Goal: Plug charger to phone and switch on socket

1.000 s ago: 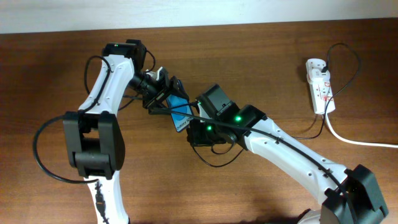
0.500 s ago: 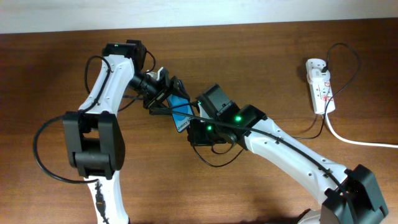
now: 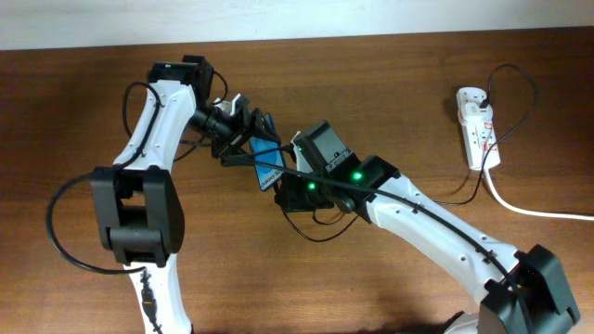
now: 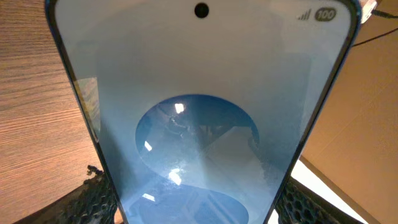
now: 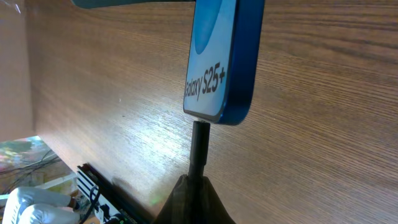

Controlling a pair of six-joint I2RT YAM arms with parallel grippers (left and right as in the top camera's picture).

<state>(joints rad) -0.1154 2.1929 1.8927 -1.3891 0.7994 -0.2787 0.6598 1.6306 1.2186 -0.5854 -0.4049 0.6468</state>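
Observation:
My left gripper is shut on the phone, a blue-screened smartphone held above the table; the screen fills the left wrist view, with my fingers at its two lower edges. My right gripper is shut on the charger's black connector. The connector tip touches the phone's bottom edge, below the "Galaxy S25+" text. Whether it is seated in the port I cannot tell. The thin black charger cable runs right to the socket, a white power strip at the far right.
The socket's thick white cord runs off the right edge. The wooden table lies under both arms, and a pale wall borders its far edge. My two arms meet close together at the table's centre.
My left arm and the phone have shifted slightly up and left. My right gripper has followed with the connector, staying at the phone's bottom edge.

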